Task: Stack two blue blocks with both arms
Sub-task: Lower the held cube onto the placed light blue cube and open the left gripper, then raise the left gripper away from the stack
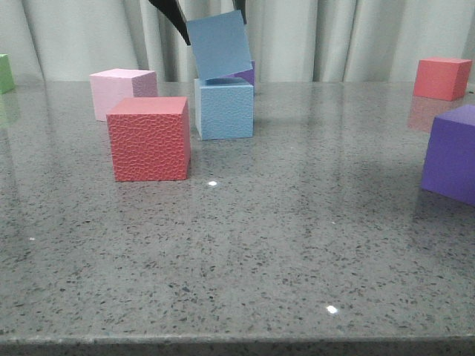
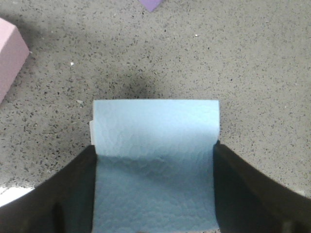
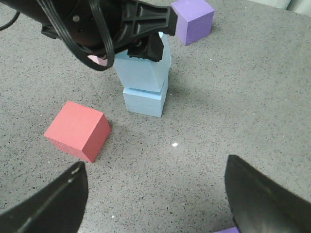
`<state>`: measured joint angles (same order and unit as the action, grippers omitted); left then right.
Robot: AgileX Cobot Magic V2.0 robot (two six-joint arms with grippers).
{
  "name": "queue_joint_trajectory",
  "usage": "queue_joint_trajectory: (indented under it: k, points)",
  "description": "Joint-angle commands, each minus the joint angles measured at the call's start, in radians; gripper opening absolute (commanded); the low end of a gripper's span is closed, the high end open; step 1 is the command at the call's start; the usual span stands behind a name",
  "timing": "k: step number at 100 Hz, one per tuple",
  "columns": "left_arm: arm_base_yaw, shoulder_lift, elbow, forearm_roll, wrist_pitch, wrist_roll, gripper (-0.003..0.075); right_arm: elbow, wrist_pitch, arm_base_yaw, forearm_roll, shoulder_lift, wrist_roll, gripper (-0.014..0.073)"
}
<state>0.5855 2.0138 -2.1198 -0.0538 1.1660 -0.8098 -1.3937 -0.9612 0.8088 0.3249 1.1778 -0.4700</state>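
A pebbled blue block (image 1: 223, 109) stands on the table behind the red cube. A smoother blue block (image 1: 220, 46) sits tilted over it, its lower edge at the pebbled block's top face. My left gripper (image 1: 214, 26) comes down from above and is shut on this upper block. In the left wrist view the upper block (image 2: 154, 145) fills the gap between the fingers of the left gripper (image 2: 154, 194). The right wrist view shows the upper block (image 3: 143, 68) twisted over the lower one (image 3: 143, 101). My right gripper (image 3: 155, 204) is open over bare table, well short of the stack.
A red cube (image 1: 148, 139) and a pink cube (image 1: 122, 90) stand just left of the stack. A purple cube (image 1: 246, 74) is behind it. Another purple cube (image 1: 453, 152) and a red cube (image 1: 441, 78) are at the right, a green cube (image 1: 6, 73) at the far left.
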Motion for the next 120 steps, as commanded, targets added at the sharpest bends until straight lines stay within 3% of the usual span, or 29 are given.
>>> queue_joint_trajectory:
  k: [1,17,37,76,104,120]
  points:
    - [0.009,-0.059,-0.03,0.008,-0.046,-0.007,0.0314,-0.023,0.063,-0.001,0.036,-0.028,0.003,0.0579]
    - [0.009,-0.059,-0.03,0.008,-0.042,-0.005,0.0441,-0.023,0.06,-0.001,0.036,-0.028,0.003,0.0579]
    - [0.009,-0.059,-0.03,0.008,-0.037,0.001,0.0499,-0.023,0.048,-0.001,0.036,-0.028,0.003,0.0579]
    - [0.013,-0.069,-0.063,-0.024,0.018,0.006,0.0505,-0.023,0.067,-0.001,0.037,-0.028,0.003,0.0579]
    - [0.083,-0.108,-0.143,-0.169,0.039,0.039,0.0503,0.037,0.136,-0.001,0.062,-0.071,0.002,0.0579]
    - [0.159,-0.14,-0.149,-0.325,0.08,0.071,0.0503,0.171,0.28,-0.004,0.068,-0.154,0.001,0.0579]
